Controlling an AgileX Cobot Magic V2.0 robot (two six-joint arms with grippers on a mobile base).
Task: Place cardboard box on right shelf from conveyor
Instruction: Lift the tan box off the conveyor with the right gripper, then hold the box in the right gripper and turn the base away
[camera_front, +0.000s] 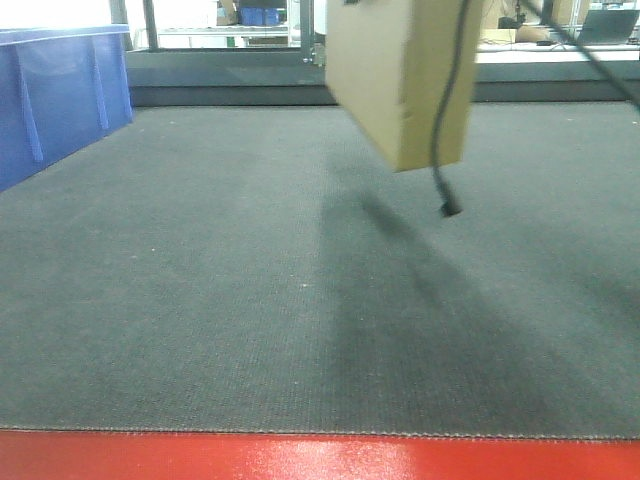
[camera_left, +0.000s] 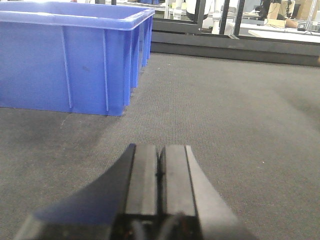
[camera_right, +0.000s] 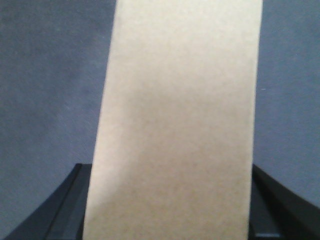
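Pinches the cardboard box (camera_right: 180, 100) in the right pincer (camera_right: 172, 210), with a dark finger (camera_right: 75, 205) showing on either side of the plain tan face. Holds it lifted well clear of the conveyor (camera_front: 200, 300), tilted, with one lower corner nearest the belt and only a shadow beneath. Trails a black cable (camera_front: 440, 170) across the front of the box, its loose end hanging just below.

Farther out, rests the left pincer (camera_left: 160, 170) pressed together on nothing, low over the belt, with a blue crate (camera_left: 70, 55) ahead on its left.

Shows no right shelf in any view; judging by the raised box, probably the carry toward it.

To do this well: hold the squeeze firm, since smooth card may slip. Level the box before arrival. Swing slowly, away from the crate side. Mind the cable against snagging. Come in above the shelf lip, lower the box flat, and only then spread the fingers.
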